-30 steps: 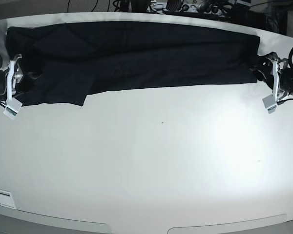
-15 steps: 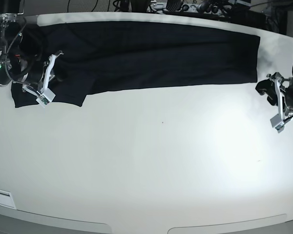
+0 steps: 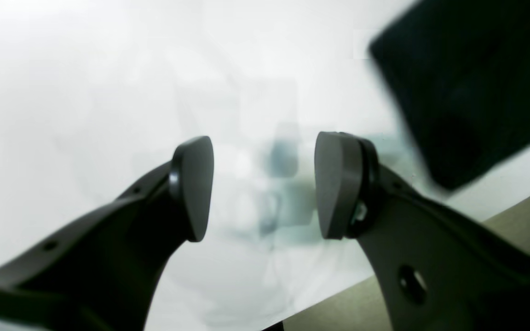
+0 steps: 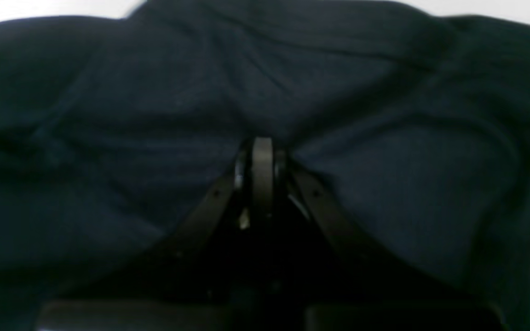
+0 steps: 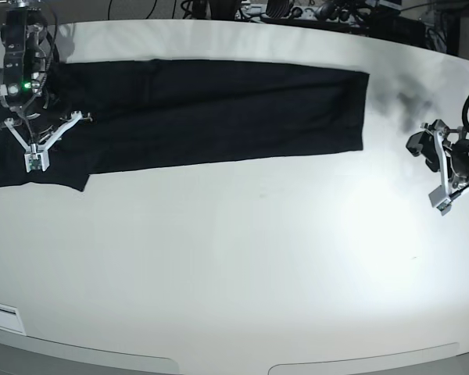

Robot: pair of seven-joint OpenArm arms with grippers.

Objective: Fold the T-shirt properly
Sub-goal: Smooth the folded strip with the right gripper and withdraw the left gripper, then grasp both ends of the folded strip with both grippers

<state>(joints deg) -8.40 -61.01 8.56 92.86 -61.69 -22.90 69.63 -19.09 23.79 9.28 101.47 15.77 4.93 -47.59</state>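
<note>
The right hand (image 4: 262, 151) has its two fingers pressed together, pinching a gather of the black T-shirt (image 4: 384, 184). Creases in the soft dark fabric run outward from the pinch toward both sides. The cloth fills almost the whole view; slivers of the white counter (image 4: 39, 9) show along the top edge and at the far right.

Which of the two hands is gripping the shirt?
The right hand, pinched shut on the T-shirt; the left hand is open over bare table, holding nothing.
</note>
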